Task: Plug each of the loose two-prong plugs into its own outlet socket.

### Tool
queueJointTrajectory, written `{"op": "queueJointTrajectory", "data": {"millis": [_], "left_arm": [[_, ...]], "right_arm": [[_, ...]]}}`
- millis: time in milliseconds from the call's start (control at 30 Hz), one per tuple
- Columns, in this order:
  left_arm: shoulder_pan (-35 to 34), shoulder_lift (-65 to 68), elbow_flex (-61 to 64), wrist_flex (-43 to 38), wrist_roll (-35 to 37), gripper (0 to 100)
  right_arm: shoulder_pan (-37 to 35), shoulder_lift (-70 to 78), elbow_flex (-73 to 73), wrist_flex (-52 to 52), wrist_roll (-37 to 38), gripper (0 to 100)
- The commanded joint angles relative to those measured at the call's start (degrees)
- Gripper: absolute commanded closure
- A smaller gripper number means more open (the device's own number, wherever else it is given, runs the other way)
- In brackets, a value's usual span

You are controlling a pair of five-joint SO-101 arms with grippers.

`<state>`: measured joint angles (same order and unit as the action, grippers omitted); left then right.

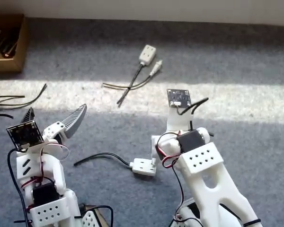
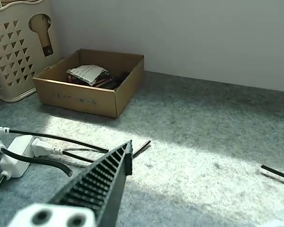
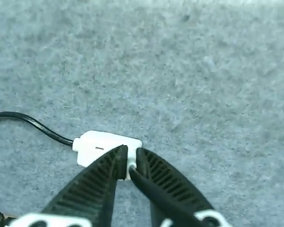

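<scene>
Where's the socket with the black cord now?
High view, bottom centre on the carpet: the socket lies at the tips of the right tool, its cord trailing toward the left arm.

In the high view a bright band of sunlight crosses the grey carpet through the middle of the frame, glaring enough to wash out its texture, with a dimmer strip along the top and shade over the lower half. In the left wrist view a sunlit patch lies before the cardboard box (its near wall seems shaded), and the finger of the left gripper stands dark against it. The right wrist view is evenly, softly lit.
</scene>
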<state>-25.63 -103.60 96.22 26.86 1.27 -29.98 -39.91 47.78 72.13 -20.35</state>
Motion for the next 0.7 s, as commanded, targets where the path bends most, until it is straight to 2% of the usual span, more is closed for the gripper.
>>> {"op": "queueJointTrajectory", "data": {"millis": [0, 667], "left_arm": [[-0.2, -0.3, 0.8, -0.1, 0.3, 47], [-0.2, -0.3, 0.8, -0.1, 0.3, 47]], "right_arm": [[-0.6, -1.6, -0.3, -0.8, 0.6, 99.3], [-0.7, -1.7, 7.0, -0.5, 1.1, 99.3]]}}
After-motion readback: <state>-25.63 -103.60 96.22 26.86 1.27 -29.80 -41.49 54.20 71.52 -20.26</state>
